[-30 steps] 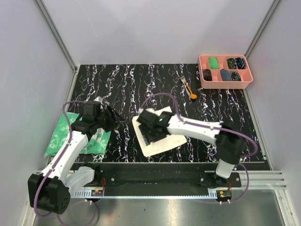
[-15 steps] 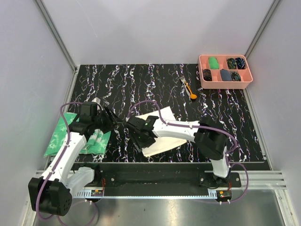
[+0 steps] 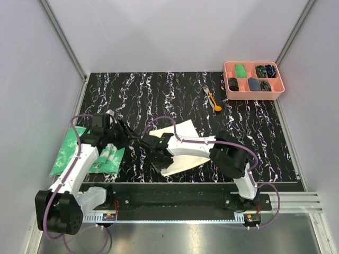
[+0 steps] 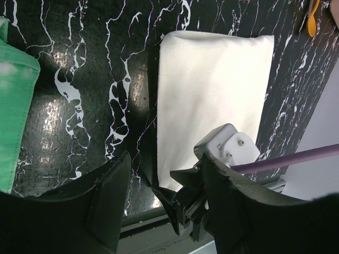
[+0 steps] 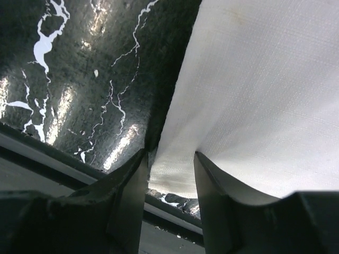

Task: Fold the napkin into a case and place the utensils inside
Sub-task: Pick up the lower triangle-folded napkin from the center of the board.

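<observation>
Now, table (image 3: 132, 95): black marbled top. Everything I need sits on it, the work near its front edge.
napkin (image 3: 183, 145): lies flat at the middle of the table, close to the near edge and just in front of my 2 bases. The step in hand, I judge, is taking its near-left corner to start a fold. To do it well I should bite only the cloth at the very corner, lift low, and carry it straight across so the edges meet squarely. From above it looks almost square, so the long axis is hard to call. It seems to run from the near edge away from me, with the far end leaning a little left.
green cloth (image 3: 85, 153): on the left, well apart from the napkin. Not part of this fold.
pink tray (image 3: 228, 79): far right corner, well apart. Leave it.
right pincer (image 5: 170, 153): low at the napkin's near-left corner, fingers part-spread astride the cloth edge with a gap showing between them, so not yet pinching. I should drop the tips to the table before pressing together, or the thin cloth may slip out.
left pincer (image 4: 167, 185): spread, holding nothing, hanging above bare table just left of the napkin. It could pin the cloth if the napkin drags.
utensils (image 3: 213, 99): 2 pieces side by side near the pink tray, well apart from the napkin. Their long axis runs far-left to near-right, with the orange end nearer me.
</observation>
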Controlling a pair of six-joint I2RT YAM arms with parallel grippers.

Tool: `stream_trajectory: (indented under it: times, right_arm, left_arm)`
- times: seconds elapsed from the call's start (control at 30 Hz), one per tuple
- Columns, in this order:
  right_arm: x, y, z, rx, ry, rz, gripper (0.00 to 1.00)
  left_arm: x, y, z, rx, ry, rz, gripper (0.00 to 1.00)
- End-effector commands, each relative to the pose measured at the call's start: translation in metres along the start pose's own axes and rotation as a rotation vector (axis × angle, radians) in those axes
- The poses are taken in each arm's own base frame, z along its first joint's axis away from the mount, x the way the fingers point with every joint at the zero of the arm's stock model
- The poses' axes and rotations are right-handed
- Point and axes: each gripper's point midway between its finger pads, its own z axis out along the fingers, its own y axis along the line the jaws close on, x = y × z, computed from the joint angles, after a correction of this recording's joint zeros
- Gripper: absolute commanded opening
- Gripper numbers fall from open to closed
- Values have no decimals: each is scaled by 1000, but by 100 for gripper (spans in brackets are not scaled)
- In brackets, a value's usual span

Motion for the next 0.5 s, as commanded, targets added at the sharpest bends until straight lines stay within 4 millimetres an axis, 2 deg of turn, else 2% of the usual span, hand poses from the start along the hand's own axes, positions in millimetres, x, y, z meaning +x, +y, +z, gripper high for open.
stream_trajectory:
  times: [0.0, 0.13, 0.17, 0.23, 0.27, 0.4, 0.47]
  right_arm:
    - [4, -6, 14, 81, 5, 16, 47]
    - [12, -15, 26, 128, 23, 20, 34]
    - [14, -20, 29, 152, 25, 29, 26]
    - [15, -22, 31, 168, 22, 26, 21]
    - [14, -24, 31, 185, 12, 27, 14]
    - [-1, -16, 21, 152, -34, 24, 0]
    - [-13, -4, 6, 97, -82, 33, 0]
  left_arm:
    - [-19, -18, -4, 73, -44, 38, 59]
    - [-23, -13, -1, 66, -42, 30, 59]
    - [-25, -12, -1, 65, -42, 27, 59]
    - [-25, -9, 2, 58, -36, 24, 60]
    - [-25, -9, 3, 63, -31, 22, 60]
    - [-19, -13, 15, 121, -6, -6, 66]
    - [-13, -20, 18, 178, 33, -19, 70]
